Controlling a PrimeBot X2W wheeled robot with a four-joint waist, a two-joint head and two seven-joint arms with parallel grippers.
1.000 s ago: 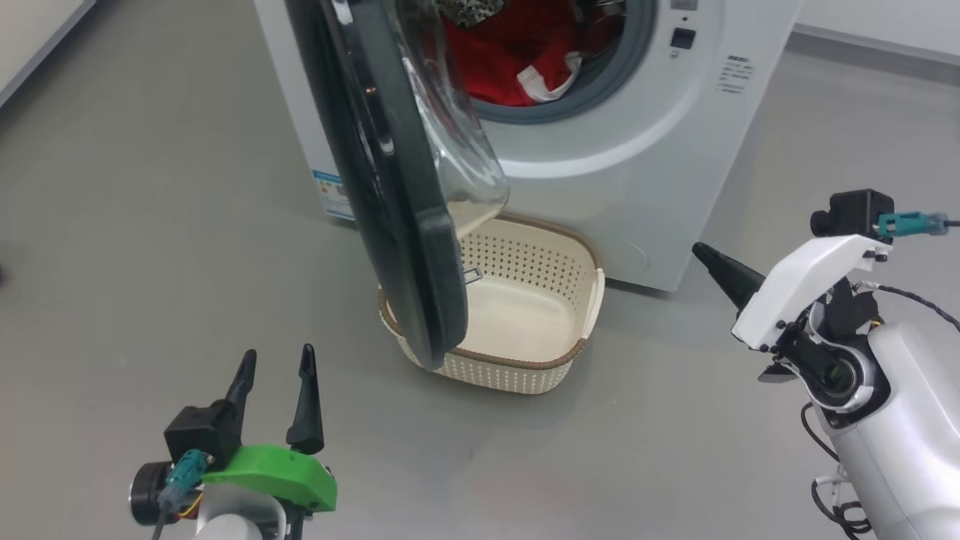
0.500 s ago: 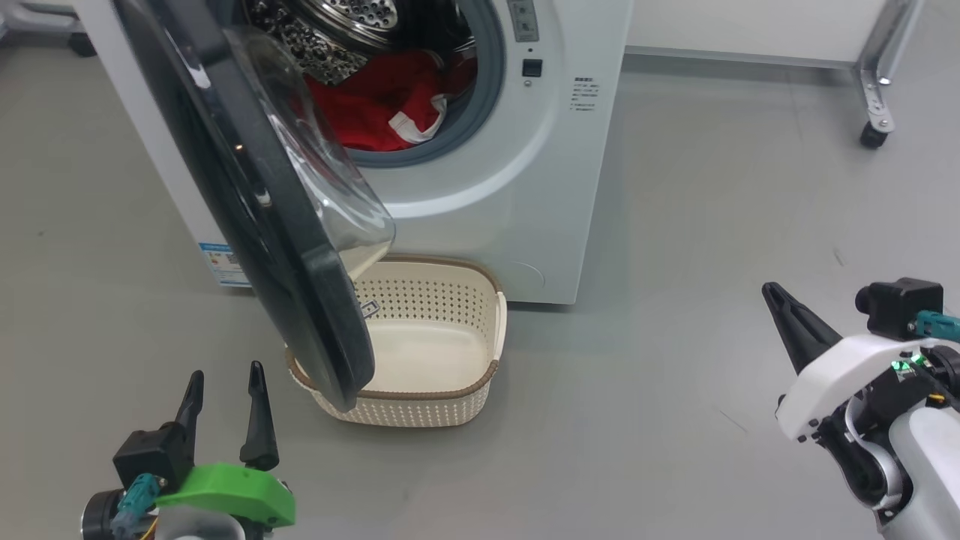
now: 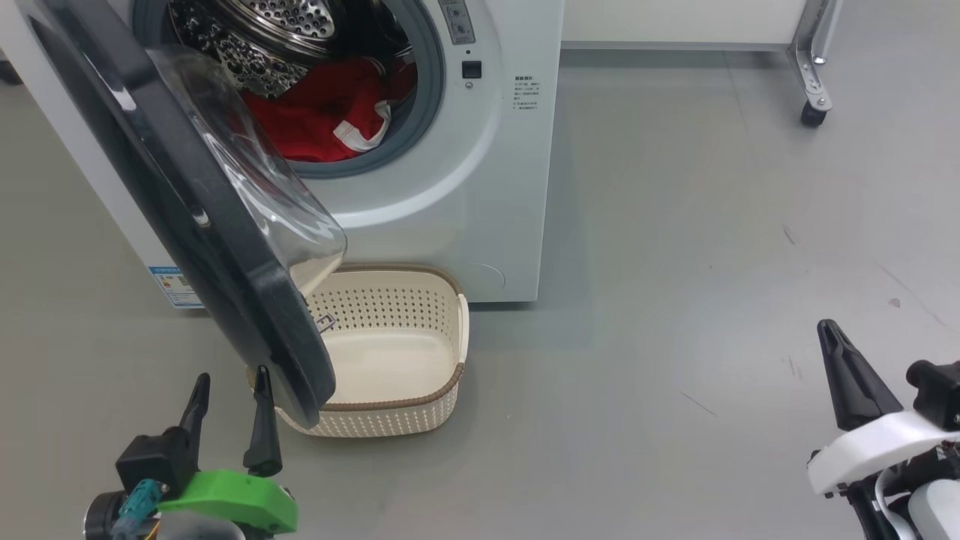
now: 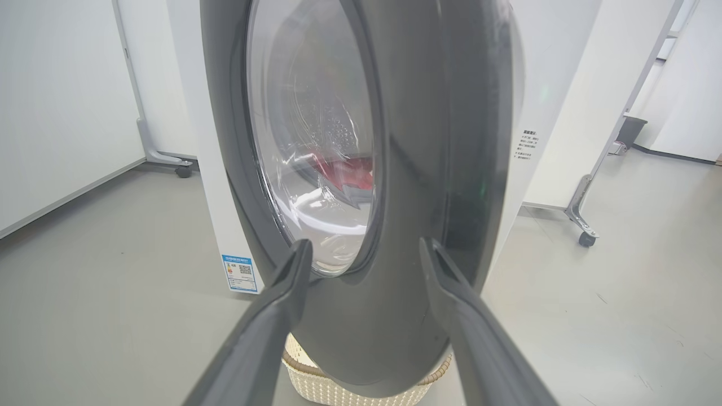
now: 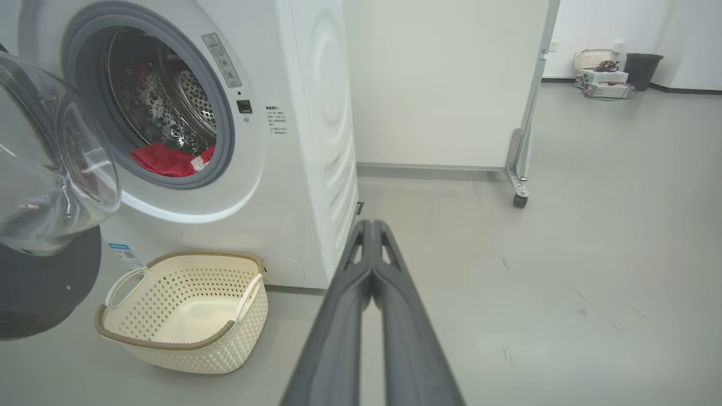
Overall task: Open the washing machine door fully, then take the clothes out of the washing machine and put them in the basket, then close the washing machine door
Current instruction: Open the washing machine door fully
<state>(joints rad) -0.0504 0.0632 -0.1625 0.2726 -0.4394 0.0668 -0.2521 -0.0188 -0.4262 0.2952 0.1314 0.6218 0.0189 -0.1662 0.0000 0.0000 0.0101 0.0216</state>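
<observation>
**Hands.** The left hand (image 3: pixel 231 379) is released, fingers spread and pointing to twelve o'clock in the head view. The right hand (image 3: pixel 829 330) is clenched on nothing, low at the four o'clock corner of that view and well apart from the machine.

**Task's things.** The washing machine door (image 3: pixel 187 225) stands partly open, not fully. The clothes (image 3: pixel 315 124) lie inside the washing machine (image 3: pixel 487 187), low in the drum mouth. The basket (image 3: pixel 450 379) sits on the floor (image 3: pixel 675 300), touching or just beside the machine's front. I cannot tell which.

**Governing relation.** The door's lower free edge lies at one o'clock from the left hand, just beside its inner fingertip. The door runs from the hinge side at eleven o'clock down to the free edge at five o'clock. It therefore presents its rim nearly edge-on to that hand. In the left wrist view the rim stands between the lines of the two fingers. The left hand is by far the nearer.

**Edges and room.**
- The free edge overhangs the basket's near corner at seven o'clock.
- The glass bowl bulges toward three o'clock, over the basket.
- Open floor lies at nine o'clock of the door, where it must swing.

**Judgement.** The door needs carrying toward nine o'clock, and the left hand seems best placed to do it.
</observation>
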